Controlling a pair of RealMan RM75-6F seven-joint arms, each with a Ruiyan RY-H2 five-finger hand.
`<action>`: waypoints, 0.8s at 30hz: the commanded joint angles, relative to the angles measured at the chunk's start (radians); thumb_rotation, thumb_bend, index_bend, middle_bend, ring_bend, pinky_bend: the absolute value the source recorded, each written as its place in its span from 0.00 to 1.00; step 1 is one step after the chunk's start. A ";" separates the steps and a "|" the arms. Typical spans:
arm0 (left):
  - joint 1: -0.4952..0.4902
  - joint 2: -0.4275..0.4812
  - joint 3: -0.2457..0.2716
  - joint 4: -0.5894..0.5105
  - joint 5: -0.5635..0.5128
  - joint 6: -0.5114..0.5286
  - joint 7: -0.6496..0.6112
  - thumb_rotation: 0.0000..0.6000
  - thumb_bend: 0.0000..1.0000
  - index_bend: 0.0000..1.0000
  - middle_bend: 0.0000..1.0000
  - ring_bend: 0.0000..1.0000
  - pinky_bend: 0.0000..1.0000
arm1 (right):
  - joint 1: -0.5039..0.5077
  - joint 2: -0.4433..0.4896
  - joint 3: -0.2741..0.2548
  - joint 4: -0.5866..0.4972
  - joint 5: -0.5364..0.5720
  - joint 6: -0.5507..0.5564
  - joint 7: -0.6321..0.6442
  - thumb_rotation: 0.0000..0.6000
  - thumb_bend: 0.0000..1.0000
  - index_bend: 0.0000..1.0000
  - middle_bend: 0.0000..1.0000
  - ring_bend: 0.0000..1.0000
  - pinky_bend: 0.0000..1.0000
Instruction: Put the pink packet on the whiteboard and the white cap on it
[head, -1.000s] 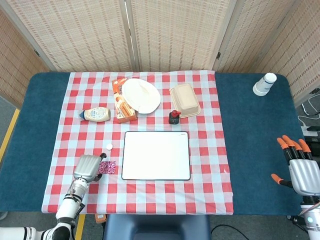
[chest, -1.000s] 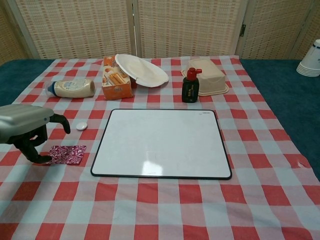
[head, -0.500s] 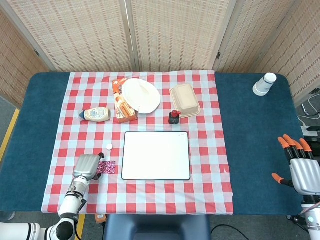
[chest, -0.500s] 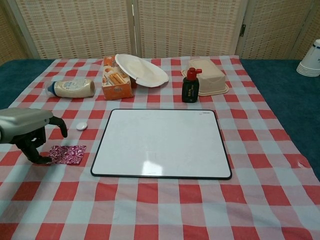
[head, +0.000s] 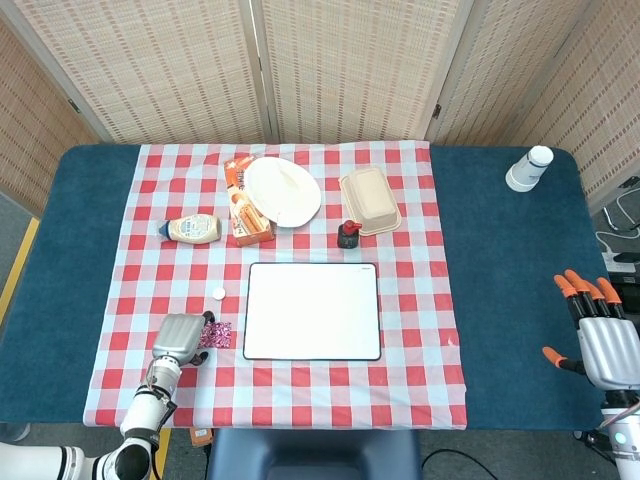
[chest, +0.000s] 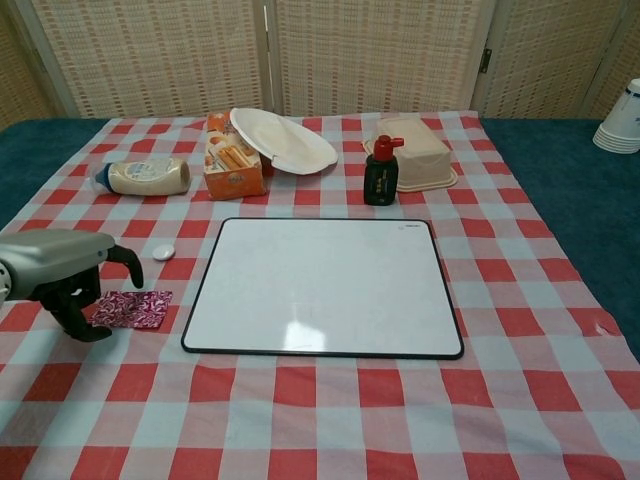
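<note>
The left hand (chest: 70, 285) rests at the left edge of the pink packet (chest: 133, 309), fingers curled down; a grip cannot be confirmed. The packet lies flat on the checked cloth (chest: 330, 400), just left of the whiteboard (chest: 325, 285). The white cap (chest: 163, 253) sits nearby. The right hand (head: 600, 335) is spread, empty.

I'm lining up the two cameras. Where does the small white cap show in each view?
Head view: white cap lies left of centre, off the whiteboard's upper-left corner.
Chest view: it lies at mid-left, just left of the whiteboard, above the pink packet.
Shared landmark: the whiteboard.
</note>
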 joint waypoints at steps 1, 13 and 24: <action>0.000 -0.012 0.006 0.012 0.012 0.003 -0.006 1.00 0.27 0.30 0.91 0.94 0.95 | 0.000 0.000 0.000 0.000 0.000 -0.001 0.001 1.00 0.00 0.07 0.00 0.00 0.02; -0.011 -0.023 0.004 0.043 -0.005 -0.006 -0.007 1.00 0.27 0.30 0.91 0.94 0.95 | 0.002 0.002 0.001 0.003 0.003 -0.003 0.005 1.00 0.00 0.07 0.00 0.00 0.02; -0.018 -0.027 0.000 0.044 -0.007 0.000 -0.006 1.00 0.27 0.30 0.91 0.94 0.95 | 0.001 0.003 0.002 0.004 0.004 -0.002 0.009 1.00 0.00 0.07 0.00 0.00 0.02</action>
